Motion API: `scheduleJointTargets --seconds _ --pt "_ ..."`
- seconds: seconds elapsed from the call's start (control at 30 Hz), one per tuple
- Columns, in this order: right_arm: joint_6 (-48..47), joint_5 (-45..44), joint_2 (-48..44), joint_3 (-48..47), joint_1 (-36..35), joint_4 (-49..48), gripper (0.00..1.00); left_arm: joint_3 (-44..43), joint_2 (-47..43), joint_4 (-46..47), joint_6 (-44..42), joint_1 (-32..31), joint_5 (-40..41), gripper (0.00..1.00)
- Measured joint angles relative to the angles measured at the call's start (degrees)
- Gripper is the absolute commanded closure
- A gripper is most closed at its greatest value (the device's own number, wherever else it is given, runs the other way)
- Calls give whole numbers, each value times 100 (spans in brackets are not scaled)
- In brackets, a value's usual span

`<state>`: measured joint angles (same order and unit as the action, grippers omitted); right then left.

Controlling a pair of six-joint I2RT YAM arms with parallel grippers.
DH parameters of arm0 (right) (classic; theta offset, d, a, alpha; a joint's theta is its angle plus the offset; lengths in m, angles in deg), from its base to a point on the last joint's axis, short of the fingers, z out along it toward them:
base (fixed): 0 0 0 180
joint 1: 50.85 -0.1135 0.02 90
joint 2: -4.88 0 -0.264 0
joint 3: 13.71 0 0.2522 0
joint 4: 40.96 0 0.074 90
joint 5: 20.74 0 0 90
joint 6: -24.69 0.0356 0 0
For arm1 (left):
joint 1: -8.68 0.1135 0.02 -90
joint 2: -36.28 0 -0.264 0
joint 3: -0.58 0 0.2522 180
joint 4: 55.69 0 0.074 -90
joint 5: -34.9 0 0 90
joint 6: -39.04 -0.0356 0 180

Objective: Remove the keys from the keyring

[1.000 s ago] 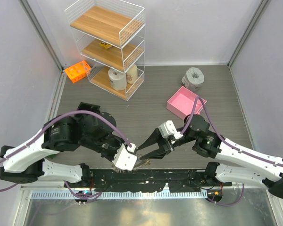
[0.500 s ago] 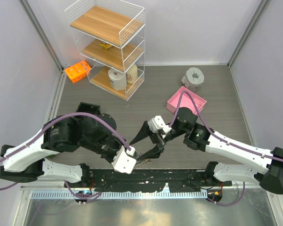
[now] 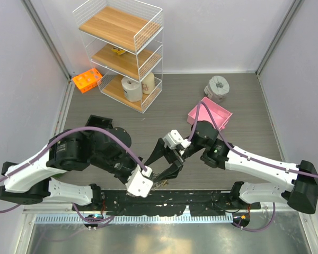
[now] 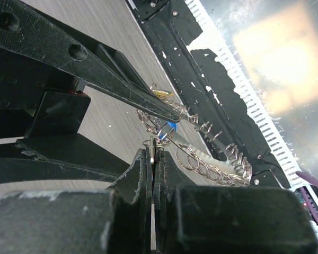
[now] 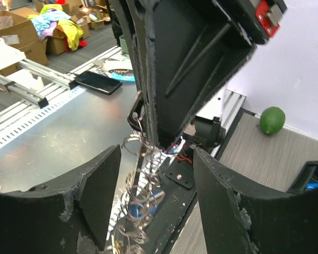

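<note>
My left fingers (image 4: 140,177) pinched shut on keyring (image 4: 222,164) wire, anchoring loop just past tips. My right fingers (image 5: 95,201) spread wide around that pinch, keys (image 4: 168,127) near one tip, likely to tug one off.

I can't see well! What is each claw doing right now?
Left gripper: shut on the keyring.
Right gripper: open, gripping nothing.

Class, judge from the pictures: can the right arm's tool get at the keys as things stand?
Probably yes. The right tool is open and straddles the left tool, which is shut on the keyring. The keys hang close beside one right finger, with little between.
</note>
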<state>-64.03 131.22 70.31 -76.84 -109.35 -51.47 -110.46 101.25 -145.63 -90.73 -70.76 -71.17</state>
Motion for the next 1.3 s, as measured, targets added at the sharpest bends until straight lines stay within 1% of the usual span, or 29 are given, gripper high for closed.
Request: scheduleJointTargets --seconds 0.2,0.33,0.43,0.57,0.6,0.67,0.9,1.07,1.1,1.13,1.17,1.23,1.3 --pt "444 146 138 2 -164 -581 41 0 37 -4 -90 -2 -2 100" --pt "671 166 149 22 -177 -743 43 -2 22 9 -131 -13 -15 100" --pt "769 166 149 46 -188 -804 46 -4 17 9 -144 -28 -17 100" --pt "841 160 149 63 -232 -866 54 -7 9 11 -149 -44 -52 100" --pt "850 157 149 63 -232 -872 58 -7 7 15 -151 -46 -61 100" --pt "868 120 149 74 -247 -903 62 -7 2 31 -153 -55 -105 100" --pt "927 24 144 149 -269 -994 71 13 -46 52 -170 -74 -149 100" --pt "894 -122 92 192 -291 -960 76 142 -162 151 -188 -74 -103 100" --pt "859 -164 59 214 -291 -916 80 184 -184 188 -188 -76 -81 100" --pt "826 -208 28 225 -291 -857 83 214 -195 219 -184 -76 -46 100" --pt "769 -275 -15 238 -291 -752 89 234 -195 227 -177 -76 -17 100" --pt "634 -446 -109 251 -293 -507 95 269 -192 249 -116 -76 96 100" --pt "496 -708 -238 299 -299 -282 95 273 -160 254 -26 -79 238 100"
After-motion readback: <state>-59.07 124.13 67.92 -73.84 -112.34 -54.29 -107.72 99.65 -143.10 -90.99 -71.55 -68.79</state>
